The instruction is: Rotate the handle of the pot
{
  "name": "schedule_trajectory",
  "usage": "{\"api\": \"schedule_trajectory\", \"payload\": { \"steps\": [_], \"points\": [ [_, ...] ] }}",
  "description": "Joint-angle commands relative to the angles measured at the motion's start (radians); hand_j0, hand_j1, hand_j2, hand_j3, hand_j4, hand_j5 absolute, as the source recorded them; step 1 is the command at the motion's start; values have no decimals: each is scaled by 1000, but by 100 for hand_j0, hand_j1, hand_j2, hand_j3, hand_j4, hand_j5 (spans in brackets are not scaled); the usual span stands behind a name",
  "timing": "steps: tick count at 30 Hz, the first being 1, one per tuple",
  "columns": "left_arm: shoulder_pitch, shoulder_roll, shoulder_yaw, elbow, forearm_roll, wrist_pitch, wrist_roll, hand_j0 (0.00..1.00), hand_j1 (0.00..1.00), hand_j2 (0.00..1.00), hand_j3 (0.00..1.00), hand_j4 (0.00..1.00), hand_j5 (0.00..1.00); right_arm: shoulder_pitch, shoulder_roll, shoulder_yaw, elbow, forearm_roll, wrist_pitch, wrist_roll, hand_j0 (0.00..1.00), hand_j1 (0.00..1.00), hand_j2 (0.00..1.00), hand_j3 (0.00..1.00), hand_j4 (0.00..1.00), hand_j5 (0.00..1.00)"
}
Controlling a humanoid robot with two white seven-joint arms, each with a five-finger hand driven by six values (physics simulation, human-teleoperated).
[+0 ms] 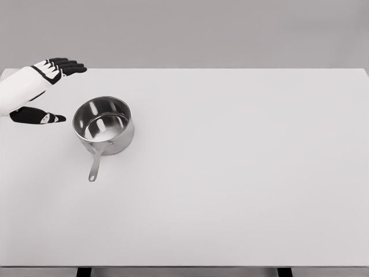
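Fingers spread apart, holding nothing: the left hand hovers just left of the steel pot on the table. Still the approach; next, likely reach the handle pointing toward the robot and swing it

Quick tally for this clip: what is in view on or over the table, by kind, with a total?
Pot, steel, handle pointing toward the camera: 1
Robot hand, the left one, fingers spread beside the pot, not touching it: 1
Table, white: 1
Total: 3
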Motion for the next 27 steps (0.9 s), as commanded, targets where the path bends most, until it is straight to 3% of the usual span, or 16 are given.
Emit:
{"api": "schedule_trajectory", "payload": {
  "steps": [1, 4, 9, 20, 22, 25, 27],
  "points": [
    [2, 1, 0, -1, 7, 2, 1, 100, 100, 100, 100, 100, 100, 0, 0, -3, 0, -1, -2, -7, 100, 100, 100, 100, 100, 100],
    [9, 1, -1, -1, 5, 2, 1, 100, 100, 100, 100, 100, 100, 1, 0, -1, 0, -1, 4, -5, 100, 100, 100, 100, 100, 100],
    [44, -11, -1, -1, -64, 2, 1, 100, 100, 100, 100, 100, 100, 1, 0, -1, 0, -1, 4, -5, 100, 100, 100, 100, 100, 100],
    [72, -74, 7, -63, -74, 2, -6, 100, 100, 100, 100, 100, 100, 1, 0, -1, 0, -1, 4, -5, 100, 100, 100, 100, 100, 100],
    [52, -118, 11, -162, -71, 2, -53, 100, 100, 100, 100, 100, 100, 1, 0, -1, 0, 0, 4, -5, 100, 100, 100, 100, 100, 100],
    [17, -160, -3, -169, -68, 2, -127, 100, 100, 100, 100, 100, 100, 1, 0, -1, 0, -1, 4, -7, 100, 100, 100, 100, 100, 100],
    [28, -166, -7, -169, -68, 2, -193, 100, 100, 100, 100, 100, 100, 1, 0, -1, 2, 0, 4, -5, 100, 100, 100, 100, 100, 100]
  ]
}}
